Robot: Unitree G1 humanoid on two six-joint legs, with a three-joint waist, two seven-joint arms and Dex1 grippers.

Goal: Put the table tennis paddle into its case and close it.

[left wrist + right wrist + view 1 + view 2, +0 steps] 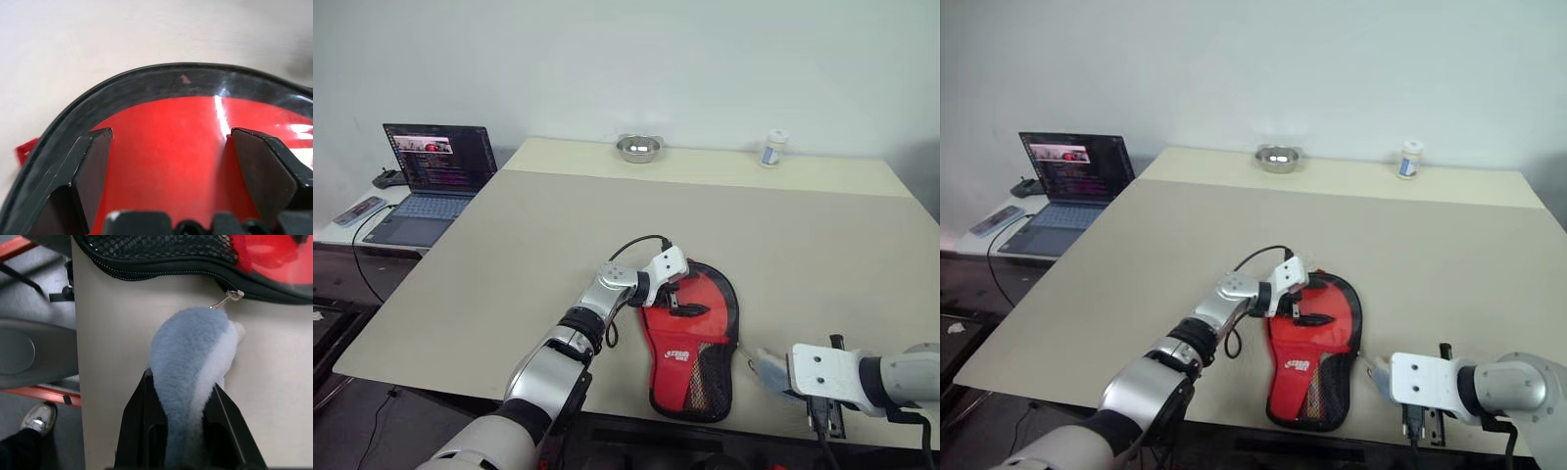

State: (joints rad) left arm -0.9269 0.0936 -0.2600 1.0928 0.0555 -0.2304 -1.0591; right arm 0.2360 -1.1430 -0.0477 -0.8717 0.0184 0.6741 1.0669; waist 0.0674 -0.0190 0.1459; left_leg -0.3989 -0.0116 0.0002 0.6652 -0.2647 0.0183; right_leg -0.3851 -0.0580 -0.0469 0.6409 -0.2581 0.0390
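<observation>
Right end effector (766,367) beside case (690,338).

We seem to be in a plain lab or office room. A large beige worktop (558,255) meets a bare white wall (656,59). An open laptop (431,181) sits on a low side desk (342,233), cables trailing to the floor.

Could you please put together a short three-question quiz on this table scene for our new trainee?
1. True or false: the right gripper is shut on the blue-grey plush tag.
2. Which steel object stands at the table's far edge?
3. What lies under the open left gripper: (a) laptop, (b) case, (c) jar?

Key:
1. True; the tag hangs on the zipper pull.
2. The steel bowl.
3. (b), the case, with the table tennis paddle red behind its clear window.
</observation>
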